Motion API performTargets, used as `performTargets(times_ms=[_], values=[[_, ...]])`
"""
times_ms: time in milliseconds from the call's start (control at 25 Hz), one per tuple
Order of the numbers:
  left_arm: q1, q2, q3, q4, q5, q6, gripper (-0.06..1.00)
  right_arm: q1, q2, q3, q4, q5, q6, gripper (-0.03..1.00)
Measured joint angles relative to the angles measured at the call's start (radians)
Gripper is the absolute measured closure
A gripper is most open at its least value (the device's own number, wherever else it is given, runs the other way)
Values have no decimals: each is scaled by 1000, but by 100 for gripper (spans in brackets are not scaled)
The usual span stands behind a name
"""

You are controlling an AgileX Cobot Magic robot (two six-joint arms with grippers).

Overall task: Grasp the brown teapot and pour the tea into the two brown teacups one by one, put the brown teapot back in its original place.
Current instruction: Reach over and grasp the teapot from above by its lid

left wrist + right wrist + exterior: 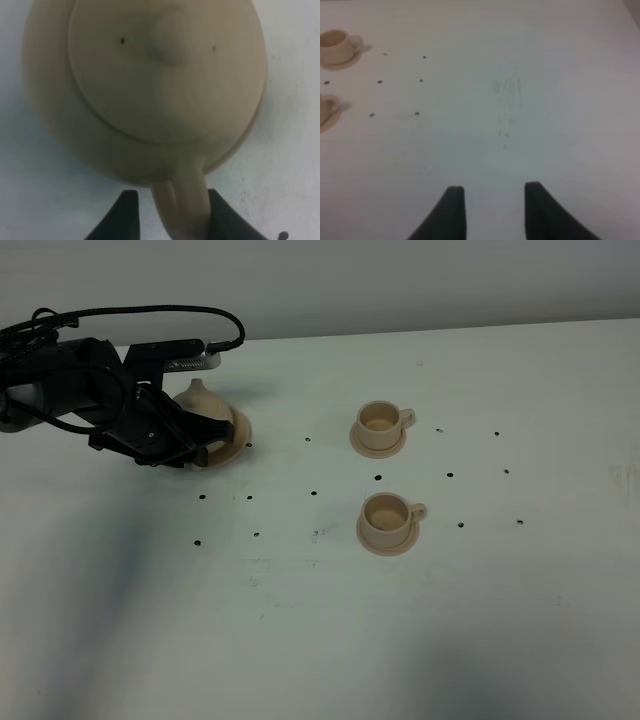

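Observation:
The brown teapot [204,398] sits on its wide saucer, the original place [241,432], at the table's far left, largely hidden by the arm. My left gripper [203,436] reaches over it. In the left wrist view the teapot [150,80] fills the frame and its loop handle [182,205] lies between the fingers of the left gripper [172,217], which is open with a gap on one side. The two brown teacups [381,421] [386,516] stand on small saucers right of centre. My right gripper [492,212] is open over bare table, outside the high view.
Small dark dots mark the white table [300,620] around the cups. In the right wrist view both cups [336,46] [326,111] show far off at the frame's edge. A black cable [150,312] loops above the left arm.

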Motion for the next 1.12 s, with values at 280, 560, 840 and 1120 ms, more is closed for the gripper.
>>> performTargets(times_ms=[280, 560, 840, 1120], values=[[0, 0, 0, -1, -16, -9, 71, 0, 0, 0, 0, 0, 0, 66], [0, 0, 1, -1, -19, -10, 72, 0, 0, 0, 0, 0, 0, 66], [0, 0, 1, -1, -21, -11, 74, 0, 0, 0, 0, 0, 0, 66], [0, 0, 1, -2, -22, -11, 83, 0, 0, 0, 0, 0, 0, 66]])
